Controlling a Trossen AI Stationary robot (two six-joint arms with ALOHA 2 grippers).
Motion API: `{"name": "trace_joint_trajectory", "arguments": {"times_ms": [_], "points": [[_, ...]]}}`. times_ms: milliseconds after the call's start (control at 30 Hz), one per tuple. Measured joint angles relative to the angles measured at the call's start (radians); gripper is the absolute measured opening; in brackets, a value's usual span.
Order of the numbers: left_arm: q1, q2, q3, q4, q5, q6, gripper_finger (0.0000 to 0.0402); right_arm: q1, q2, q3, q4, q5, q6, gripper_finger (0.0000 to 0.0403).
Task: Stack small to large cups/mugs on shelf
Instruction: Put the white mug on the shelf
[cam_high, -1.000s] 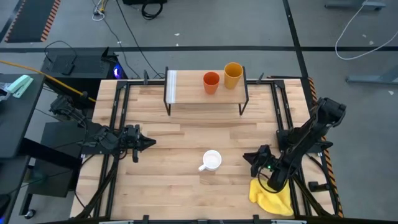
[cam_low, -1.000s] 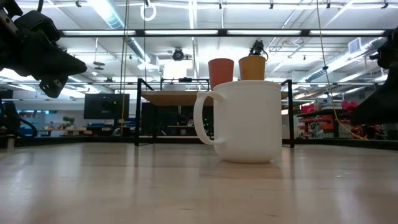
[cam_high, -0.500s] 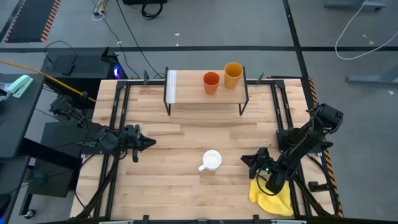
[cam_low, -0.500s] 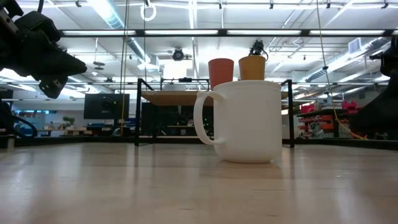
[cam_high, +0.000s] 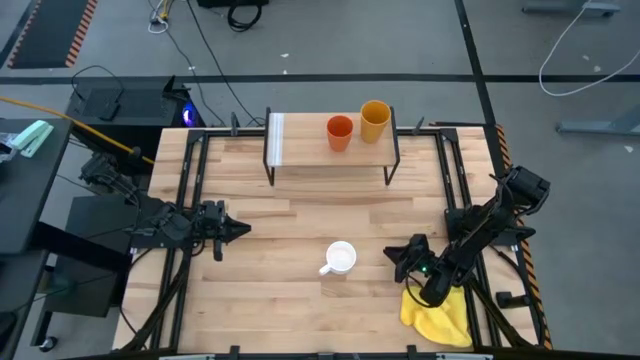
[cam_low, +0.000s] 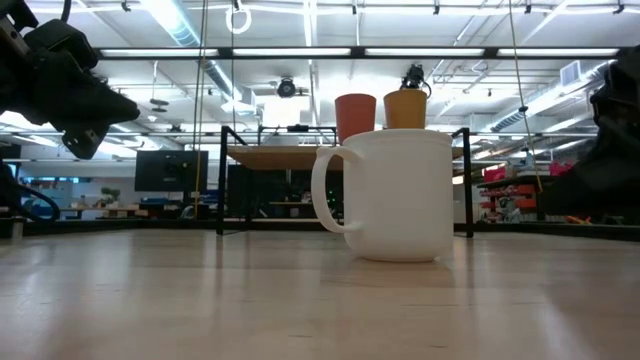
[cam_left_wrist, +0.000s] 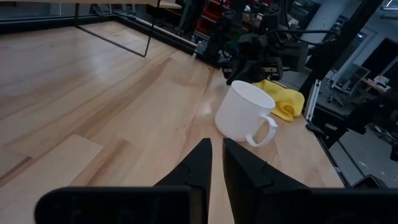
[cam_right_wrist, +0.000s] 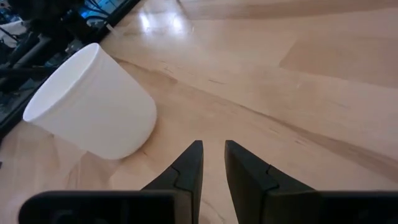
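Note:
A white mug (cam_high: 342, 257) stands upright on its base in the middle of the table, its handle (cam_high: 326, 268) toward the near left. On the shelf (cam_high: 310, 152) at the far edge stand a red-orange cup (cam_high: 340, 131) and, to its right, a yellow-orange tumbler (cam_high: 375, 120). My right gripper (cam_high: 390, 254) is low over the table just right of the mug, with a narrow gap between its fingers and nothing in it; its wrist view shows the mug (cam_right_wrist: 93, 102) ahead and to one side. My left gripper (cam_high: 243, 230) waits left of the mug, its fingers barely apart.
A yellow cloth (cam_high: 440, 318) lies crumpled at the near right corner, under my right arm. Black frame rails (cam_high: 185, 200) run along both side edges of the table. A whitish strip (cam_high: 277, 140) lies across the shelf's left end. Bare wood lies between the mug and the shelf.
My right gripper has edged toward the table's left, closer to the white mug, and has sunk a little while rolling slightly. The mug and both cups on the shelf have stayed where they were.

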Motion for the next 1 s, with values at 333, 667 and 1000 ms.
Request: {"name": "trace_joint_trajectory", "arguments": {"times_ms": [333,667,1000], "points": [[0.000,0.000,0.000,-0.011,0.000,0.001,0.0049,-0.008,0.000,0.000,0.020,-0.044,0.023,0.0075],[0.000,0.000,0.000,-0.012,0.000,0.003,0.0051,-0.064,0.000,0.017,0.027,-0.104,-0.028,0.0056],[0.000,0.000,0.000,-0.013,0.000,0.006,0.0052,-0.148,0.000,0.119,0.028,-0.196,-0.270,0.0050]]}}
